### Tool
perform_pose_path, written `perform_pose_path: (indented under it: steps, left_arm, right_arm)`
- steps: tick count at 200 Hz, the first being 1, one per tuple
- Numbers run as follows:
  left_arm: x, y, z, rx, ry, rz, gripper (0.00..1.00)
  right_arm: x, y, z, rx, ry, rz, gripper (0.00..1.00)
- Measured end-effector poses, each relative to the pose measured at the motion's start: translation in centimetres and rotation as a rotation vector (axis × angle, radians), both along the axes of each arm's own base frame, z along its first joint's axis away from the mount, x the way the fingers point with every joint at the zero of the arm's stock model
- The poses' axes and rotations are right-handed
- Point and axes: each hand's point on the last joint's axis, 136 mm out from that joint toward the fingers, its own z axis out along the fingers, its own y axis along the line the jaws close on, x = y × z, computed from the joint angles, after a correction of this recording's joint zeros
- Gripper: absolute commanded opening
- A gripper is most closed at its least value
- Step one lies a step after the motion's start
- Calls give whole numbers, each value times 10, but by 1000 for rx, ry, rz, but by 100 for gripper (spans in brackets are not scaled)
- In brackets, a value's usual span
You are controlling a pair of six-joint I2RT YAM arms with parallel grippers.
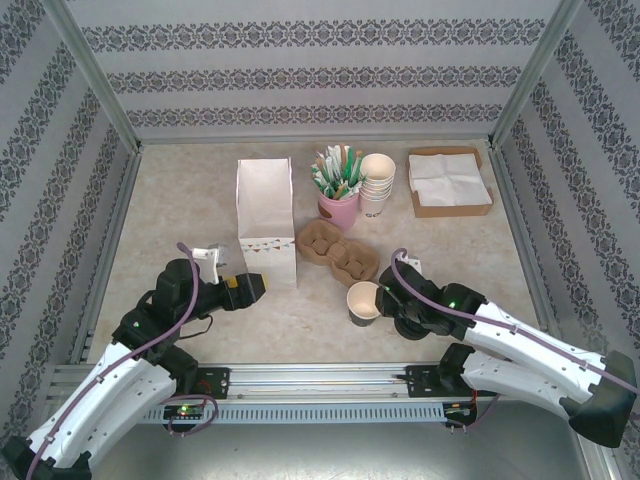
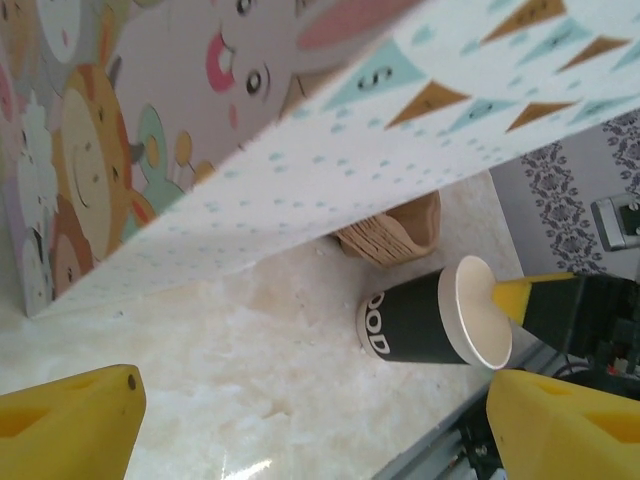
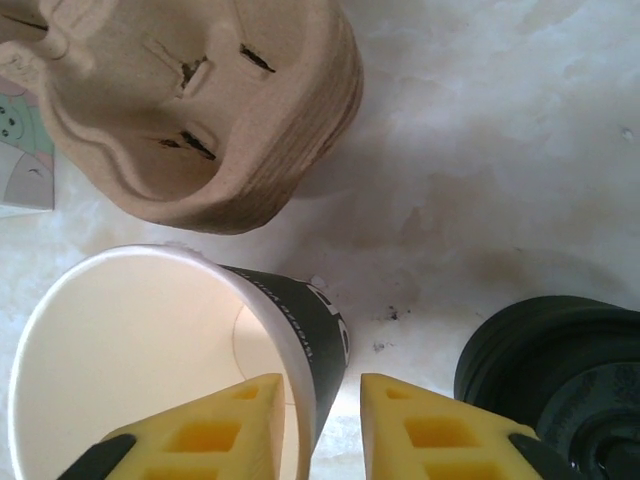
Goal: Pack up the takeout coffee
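Because the paper cup (image 3: 150, 350) is light and crushable, its stiff rim suits gentle pinching, where the right claw (image 3: 320, 392) straddles it slackly; the left claw (image 2: 315, 402) gapes empty.

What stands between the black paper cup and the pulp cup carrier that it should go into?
Nothing visible. The cup stands upright just beside the carrier, with a narrow strip of bare table between them. The right gripper straddles the cup's wall, one finger inside.

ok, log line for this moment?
cup upright by tray | right gripper astride cup rim, grip unclear | left gripper open by bag
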Motion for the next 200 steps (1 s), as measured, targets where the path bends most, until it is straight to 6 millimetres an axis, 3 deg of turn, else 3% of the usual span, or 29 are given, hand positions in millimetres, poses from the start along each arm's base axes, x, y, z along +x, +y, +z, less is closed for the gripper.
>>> perform_pose_path:
  steps: [31,74,97,123,146,200]
  left_arm:
    - [-12,-2,-4,-11,37,-34,81]
    - [-26,-6,-3,-40,67,-85,79]
    - [-35,-15,-8,-62,95,-142,80]
    - [-45,-29,-17,-60,138,-208,81]
    - [-54,-43,-19,-61,147,-266,83]
    - [-60,-75,-17,-106,110,-317,87]
  right_arm:
    - [-2,-8,4,-41,13,-17,45]
    - [4,-29,47,-81,-46,-102,70]
    - [4,-52,57,-89,-45,-201,76]
    - [-1,-80,50,-99,9,-320,80]
    - [-11,-95,29,-93,80,-391,80]
    - [-29,-97,-10,-105,213,-393,84]
